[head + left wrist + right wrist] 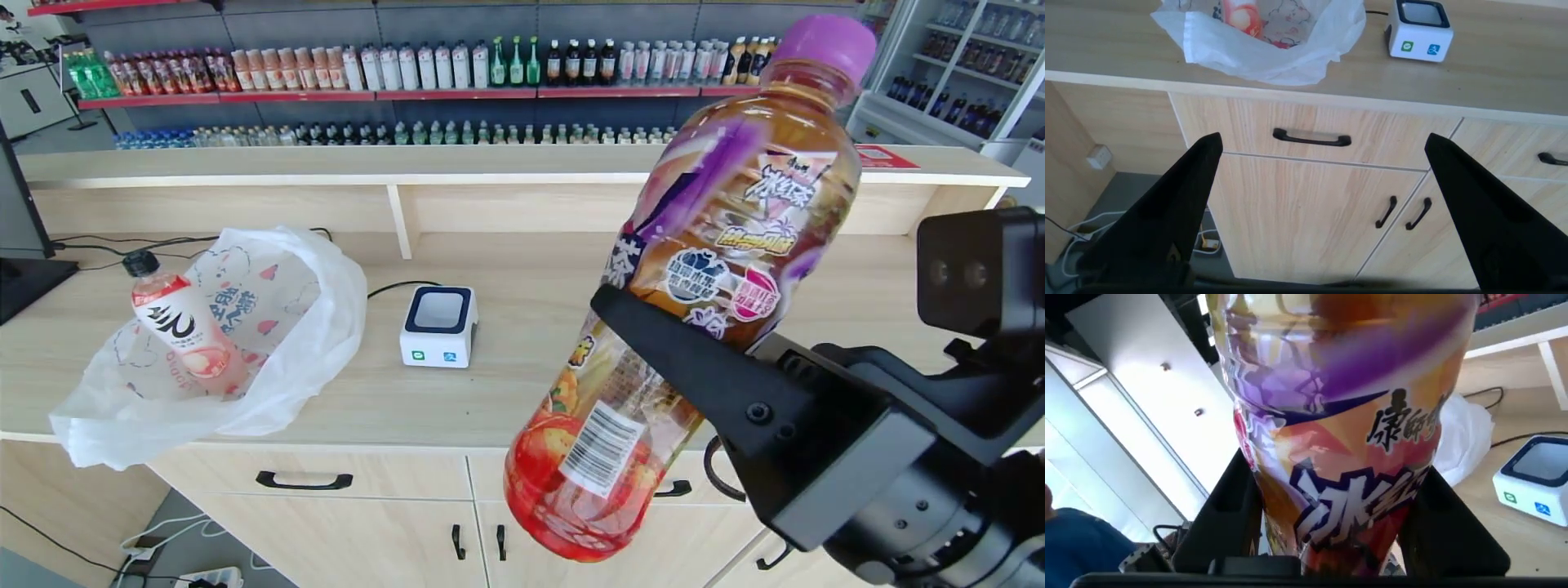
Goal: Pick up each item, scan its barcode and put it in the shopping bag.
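Item one: we hold the purple-capped tea bottle (pixel 718 229) clamped in our right gripper (pixel 645 335), raised right of the scanner (pixel 439 325). Item two: pink drink bottle (pixel 184 327) inside the shopping bag (pixel 326 327), left of the scanner. Our left gripper (pixel 1323 143) hangs in front of the counter edge, fingers spread wide.

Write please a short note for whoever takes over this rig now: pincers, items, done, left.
Left pincer: open, empty, low before the cabinet drawer.
Right pincer: shut on the tea bottle, held up tilted, to the scanner's right.
Pink bottle lies in the shopping bag, left of the scanner on the counter.
Done: pink bottle bagged. Left: scan the tea bottle, bag it.
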Controlling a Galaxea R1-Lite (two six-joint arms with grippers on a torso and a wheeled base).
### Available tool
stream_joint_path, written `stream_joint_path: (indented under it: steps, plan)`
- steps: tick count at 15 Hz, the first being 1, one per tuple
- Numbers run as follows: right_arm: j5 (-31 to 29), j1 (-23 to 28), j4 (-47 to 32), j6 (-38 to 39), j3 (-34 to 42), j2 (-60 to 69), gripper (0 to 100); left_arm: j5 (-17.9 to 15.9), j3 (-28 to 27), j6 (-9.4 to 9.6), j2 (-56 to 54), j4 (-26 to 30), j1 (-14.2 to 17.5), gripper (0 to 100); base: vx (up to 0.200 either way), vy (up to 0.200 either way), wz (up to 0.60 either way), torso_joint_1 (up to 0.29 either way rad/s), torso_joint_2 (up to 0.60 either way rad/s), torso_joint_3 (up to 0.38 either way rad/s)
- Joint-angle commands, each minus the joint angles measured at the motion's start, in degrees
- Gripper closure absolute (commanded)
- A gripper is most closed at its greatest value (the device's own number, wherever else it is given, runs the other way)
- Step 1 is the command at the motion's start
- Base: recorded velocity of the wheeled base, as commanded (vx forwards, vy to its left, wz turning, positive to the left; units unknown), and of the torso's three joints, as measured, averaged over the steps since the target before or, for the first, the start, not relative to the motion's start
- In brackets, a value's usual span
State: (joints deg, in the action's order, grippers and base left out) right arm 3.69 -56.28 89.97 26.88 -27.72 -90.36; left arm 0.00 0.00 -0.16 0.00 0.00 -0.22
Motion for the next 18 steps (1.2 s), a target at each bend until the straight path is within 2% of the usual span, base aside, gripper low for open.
stream_joint_path:
  steps: [1,6,11,18]
  plan:
    - [0.0,-0.58,0.03,1.6,1.27,2.2,100,0.0,0.0,-0.02,0.0,0.0,-0.04,0,0.0,0.0,0.0,0.0,0.0,0.0]
    - [0.17,-1.37,0.03,4.58,-0.05,1.85,100,0.0,0.0,0.07,0.0,0.0,-0.04,0,0.0,0.0,0.0,0.0,0.0,0.0]
    - [0.17,-1.28,0.03,4.5,2.32,1.59,100,0.0,0.0,-0.02,0.0,0.0,0.04,0,0.0,0.0,0.0,0.0,0.0,0.0]
    - [0.26,2.41,0.03,3.27,1.44,1.15,100,-0.09,0.0,0.86,0.0,0.0,-0.04,0,0.0,0.0,0.0,0.0,0.0,0.0]
